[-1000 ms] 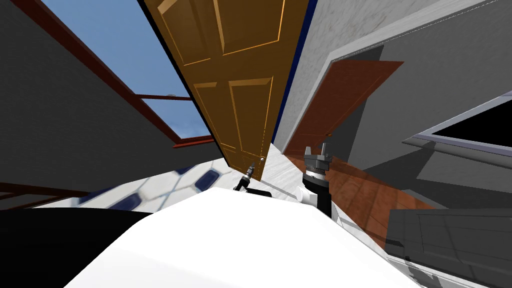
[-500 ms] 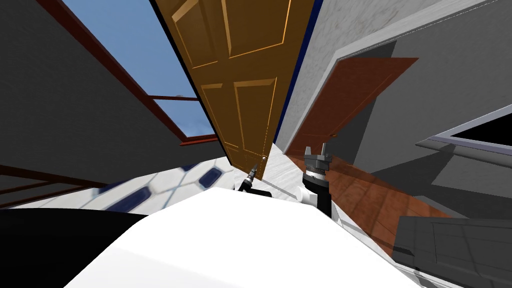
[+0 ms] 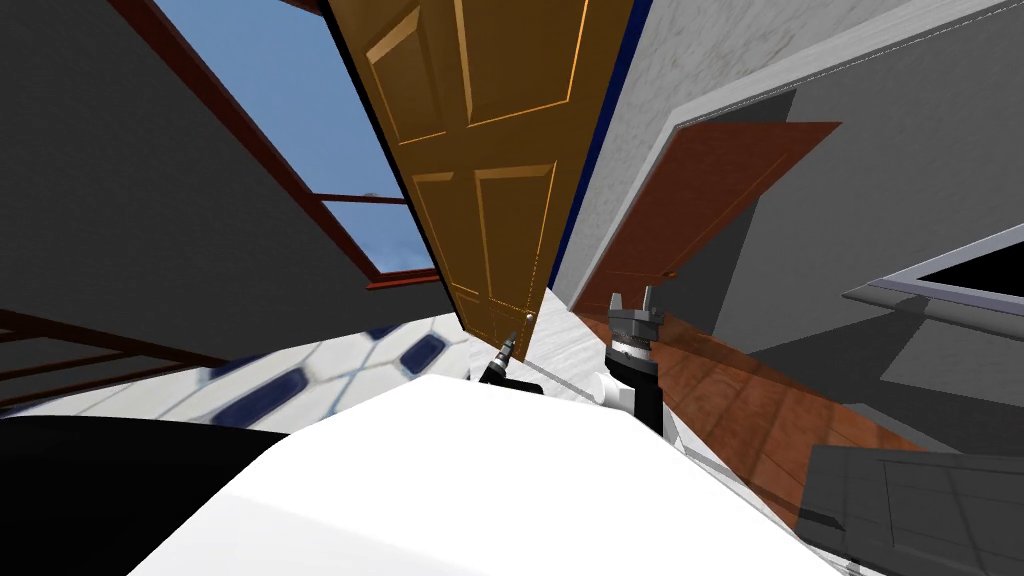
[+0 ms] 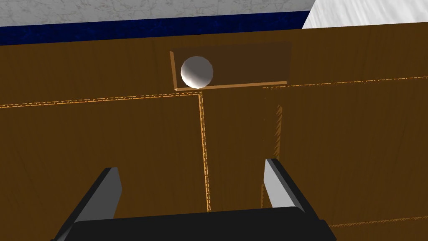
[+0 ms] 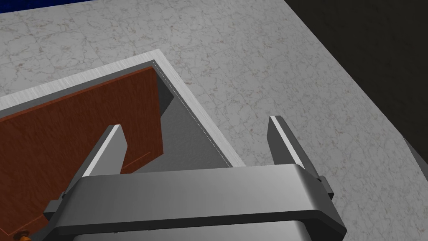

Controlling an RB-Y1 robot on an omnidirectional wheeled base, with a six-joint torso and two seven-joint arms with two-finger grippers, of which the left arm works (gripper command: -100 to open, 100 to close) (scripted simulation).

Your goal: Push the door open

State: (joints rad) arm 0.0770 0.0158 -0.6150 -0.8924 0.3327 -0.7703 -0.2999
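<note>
Orange-brown and panelled, the door [image 3: 480, 150] stands in the middle of the head view, running from the far top down to a point just ahead of the arms. It is seen at a slant rather than square on. Right of its knob edge, a dark blue strip [image 3: 600, 130] runs close along it, with a pale marbled surface beyond. By that I judge the door is already part-way open, not shut in its frame.

The left end effector [image 4: 191, 165] points straight at the door's face, its two fingers [image 4: 276, 180] spread wide with nothing between them. The round grey knob [image 4: 197, 72] sits in a shallow recessed plate beyond the fingertips, about midway between them. The face looks very close, but I cannot tell whether the fingertips touch it.

The right end effector [image 3: 632, 296] is held upright to the right of the door, apart from it. Its fingers are also spread wide and hold nothing, so it seems to have no part in the push.

Left of the door lie a white floor with dark blue tiles [image 3: 330, 370] and a window [image 3: 300, 110] showing blue sky.

The approach looks done and the swing begun. What is left, by my reading, is to press on the face near the knob edge until the gap is wide enough.
</note>
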